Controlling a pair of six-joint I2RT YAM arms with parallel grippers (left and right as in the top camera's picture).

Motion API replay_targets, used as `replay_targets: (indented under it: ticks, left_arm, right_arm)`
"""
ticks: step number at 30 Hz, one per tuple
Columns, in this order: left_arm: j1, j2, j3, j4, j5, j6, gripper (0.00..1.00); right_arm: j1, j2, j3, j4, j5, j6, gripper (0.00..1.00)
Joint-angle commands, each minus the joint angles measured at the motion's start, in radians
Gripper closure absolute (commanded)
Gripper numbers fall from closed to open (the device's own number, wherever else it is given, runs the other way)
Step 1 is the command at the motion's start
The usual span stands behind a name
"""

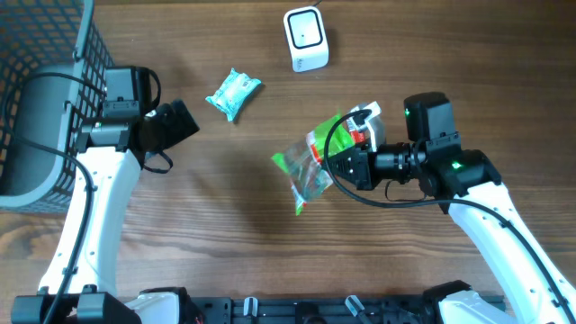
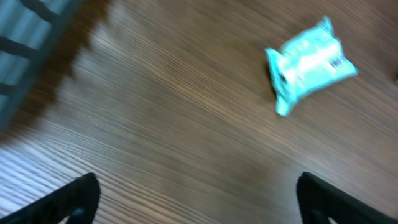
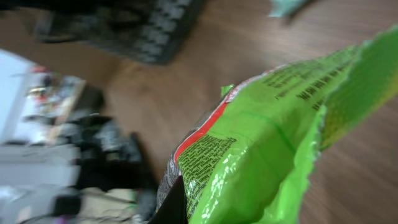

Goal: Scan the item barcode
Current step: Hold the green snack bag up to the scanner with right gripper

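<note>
Your right gripper [image 1: 337, 168] was clamped on the green bag [image 1: 310, 160], right of centre, nearer than the scanner [image 1: 306, 38]. Your left gripper [image 1: 184, 121] stood wide open, just left of the teal packet [image 1: 233, 93].

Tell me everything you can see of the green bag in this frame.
The green bag is a glossy, crinkled plastic pouch, bright green with a red-and-white band and small black print. It sits right of centre, slanted, pinched at its right side by the right claw. It is held clear of the table.
</note>
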Motion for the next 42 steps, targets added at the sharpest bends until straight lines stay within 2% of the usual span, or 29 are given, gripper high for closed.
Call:
replay_targets:
  ticks: [1, 4, 7, 9, 10, 12, 14, 15, 17, 20, 30, 34, 37, 42]
  left_arm:
    - [0.005, 0.006, 0.002, -0.014, -0.096, -0.001, 0.0]
    - [0.005, 0.006, 0.002, -0.016, -0.096, -0.001, 0.0]
    - [0.005, 0.006, 0.002, -0.016, -0.096, -0.001, 0.0]
    - [0.005, 0.006, 0.002, -0.016, -0.096, -0.001, 0.0]
    - [0.005, 0.006, 0.002, -0.016, -0.096, -0.001, 0.0]
    - [0.005, 0.006, 0.002, -0.016, -0.096, -0.001, 0.0]
    - [0.005, 0.006, 0.002, -0.016, -0.096, -0.001, 0.0]
    - [0.005, 0.006, 0.002, -0.016, -0.096, -0.001, 0.0]
    - [0.005, 0.006, 0.002, -0.016, -0.096, -0.001, 0.0]
    - [0.005, 0.006, 0.002, -0.016, -0.096, -0.001, 0.0]
    - [0.005, 0.006, 0.002, -0.016, -0.096, -0.001, 0.0]
    - [0.005, 0.006, 0.002, -0.016, -0.096, -0.001, 0.0]
    - [0.005, 0.006, 0.002, -0.016, -0.096, -0.001, 0.0]
    - [0.005, 0.006, 0.002, -0.016, -0.096, -0.001, 0.0]
  right_arm:
    - [-0.003, -0.003, 0.036, 0.003, 0.197, 0.014, 0.96]
    - [-0.003, 0.0, 0.135, -0.039, 0.261, 0.029, 0.96]
    - [-0.003, 0.053, 0.325, -0.145, 0.364, 0.046, 0.96]
    - [-0.003, 0.124, 0.481, -0.258, 0.406, 0.008, 0.96]
    - [-0.003, 0.209, 0.642, -0.378, 0.455, -0.041, 0.96]
    - [-0.002, 0.319, 0.842, -0.521, 0.56, -0.081, 0.96]
    - [0.003, 0.445, 1.052, -0.609, 0.656, -0.116, 0.96]
    - [0.007, 0.48, 1.104, -0.605, 0.692, -0.124, 0.96]
    - [0.026, 0.545, 1.168, -0.54, 0.791, -0.138, 0.96]
    - [0.063, 0.609, 1.168, -0.414, 0.937, -0.181, 0.96]
    - [0.24, 0.949, 1.167, 0.092, 1.519, -0.551, 0.96]
    - [0.268, 1.062, 1.167, 0.257, 1.619, -0.69, 0.96]
    - [0.274, 1.109, 1.166, 0.296, 1.638, -0.675, 0.96]
    - [0.269, 1.077, 1.167, 0.269, 1.656, -0.468, 0.96]
